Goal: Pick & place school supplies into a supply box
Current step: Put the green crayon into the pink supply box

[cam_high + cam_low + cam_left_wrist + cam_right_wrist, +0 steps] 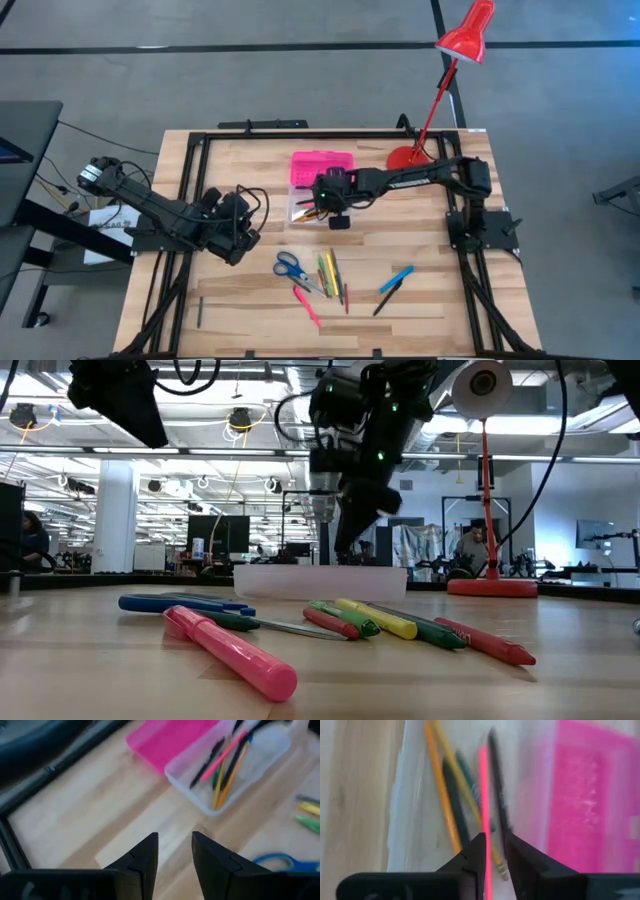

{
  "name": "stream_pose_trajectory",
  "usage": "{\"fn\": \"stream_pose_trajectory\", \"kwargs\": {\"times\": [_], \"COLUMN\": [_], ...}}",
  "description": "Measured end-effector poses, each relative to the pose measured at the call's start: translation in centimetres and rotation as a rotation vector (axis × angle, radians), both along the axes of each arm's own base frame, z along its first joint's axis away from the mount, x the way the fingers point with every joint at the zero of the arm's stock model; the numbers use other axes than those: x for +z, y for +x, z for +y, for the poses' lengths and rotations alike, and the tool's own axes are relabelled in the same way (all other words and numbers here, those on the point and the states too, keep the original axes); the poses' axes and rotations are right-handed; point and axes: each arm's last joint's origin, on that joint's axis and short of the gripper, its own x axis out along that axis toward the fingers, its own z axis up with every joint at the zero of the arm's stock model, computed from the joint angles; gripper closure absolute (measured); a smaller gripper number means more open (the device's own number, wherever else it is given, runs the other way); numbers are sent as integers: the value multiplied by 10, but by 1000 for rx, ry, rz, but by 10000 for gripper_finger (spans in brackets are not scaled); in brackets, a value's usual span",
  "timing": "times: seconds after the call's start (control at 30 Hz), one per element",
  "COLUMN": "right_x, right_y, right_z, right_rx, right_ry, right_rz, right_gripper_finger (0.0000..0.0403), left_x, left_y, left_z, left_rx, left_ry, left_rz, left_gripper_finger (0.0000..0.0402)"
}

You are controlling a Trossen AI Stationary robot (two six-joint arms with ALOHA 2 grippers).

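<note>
Several pens and pencils already lie in the clear base of the supply box [312,190], whose pink lid lies flat open toward 12 o'clock, just past table centre. The right gripper [492,851] hangs over that base, fingers drawn close with only a narrow gap, and a thin pink pen [484,795] shows through the gap; it lies in the box below the fingers, not pinched, and the gripper is empty. Beside it in the box lie an orange pencil [442,795] and a black pen [499,795]. The left gripper [174,851] waits near 9 o'clock of the box, fingers parted a little and holding nothing. Supplies not yet boxed lie toward 6 o'clock: blue-handled scissors [290,266], a cluster of green, yellow and red markers [330,272], a fat pink marker [306,304], a blue pen [397,278] beside a black one at about 4 o'clock, and one dark pencil [199,310] off at 8 o'clock. These things are light, stiff and smooth, so they may roll or swivel in a pinch; mid-barrel is the place to take hold, across the width. The scissors are best gripped at the pivot, where blades meet handles
</note>
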Motion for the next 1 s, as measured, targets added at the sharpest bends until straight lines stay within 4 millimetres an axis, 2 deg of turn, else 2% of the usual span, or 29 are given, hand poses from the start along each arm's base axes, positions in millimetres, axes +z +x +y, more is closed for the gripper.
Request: {"fn": "stream_pose_trajectory", "kwargs": {"times": [0.17,0.33,0.5,0.77,1.0], "right_x": [41,84,115,139,148], "right_y": [-11,-39,-71,-107,-114], "right_z": [0,-1,0,11,13], "right_rx": [-10,-43,-153,-183,-152], "right_ry": [-2,55,121,149,136], "right_rz": [-112,-168,-181,-147,-185], "right_gripper_finger": [336,336,336,336,336], "left_x": [-3,-5,-9,-38,-63], "left_y": [-4,-11,-16,-26,-26], "left_z": [-3,-11,-32,-82,-121], "left_rx": [18,124,245,420,501], "left_ry": [-163,-301,-466,-657,-755], "left_rz": [70,67,40,289,355], "left_gripper_finger": [288,288,288,288,288]}}
